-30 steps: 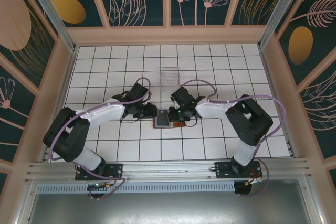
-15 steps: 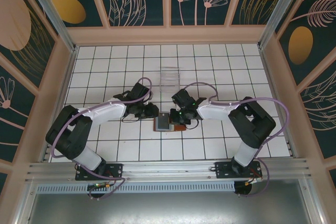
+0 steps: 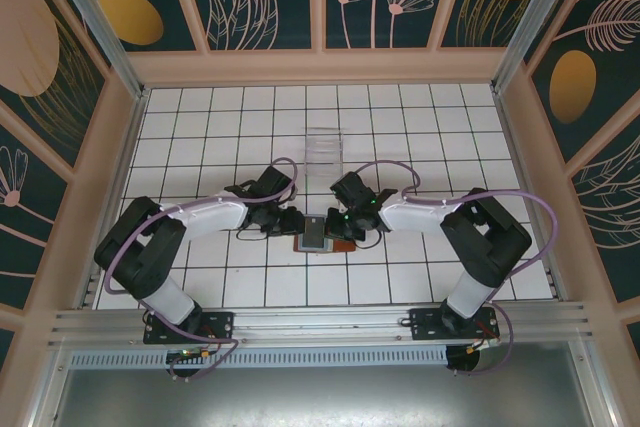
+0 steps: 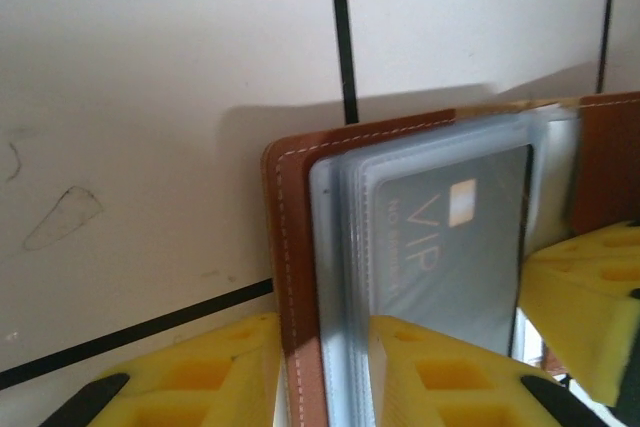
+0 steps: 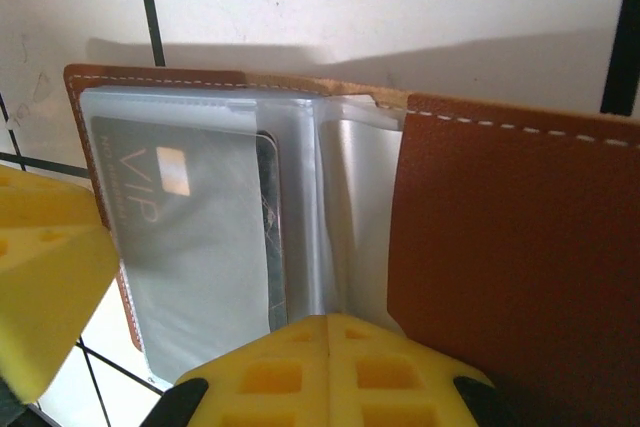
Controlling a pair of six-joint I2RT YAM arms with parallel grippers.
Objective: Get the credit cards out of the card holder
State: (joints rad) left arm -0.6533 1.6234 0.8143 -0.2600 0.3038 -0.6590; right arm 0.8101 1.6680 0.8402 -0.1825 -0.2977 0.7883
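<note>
Looking down from above, a brown card holder [image 3: 322, 233] lies open near the middle of a white tiled counter [image 3: 400, 267], with one of my hands on each side of it. A clear box [image 3: 323, 143] sits well beyond it.

My left hand [image 4: 325, 332] is at the holder's left edge. Its yellow fingers [image 4: 200, 377] stand a little apart, one outside the stitched brown cover and one over the clear sleeves [image 4: 335, 247]. That edge fills the gap between them. I cannot tell whether they are actually pressing on it.

My right hand [image 5: 330, 327] is fully closed. Its two yellow pads [image 5: 400, 367] touch each other, with nothing visible between them. It sits over the holder's inner part, about where the sleeves meet the right cover.

A grey card [image 5: 190, 247] marked VIP, with a gold chip, is inside the top sleeve on the holder's left half. The dark edge of a second card [image 5: 268, 237] shows just behind it. Both are inside the holder.
</note>
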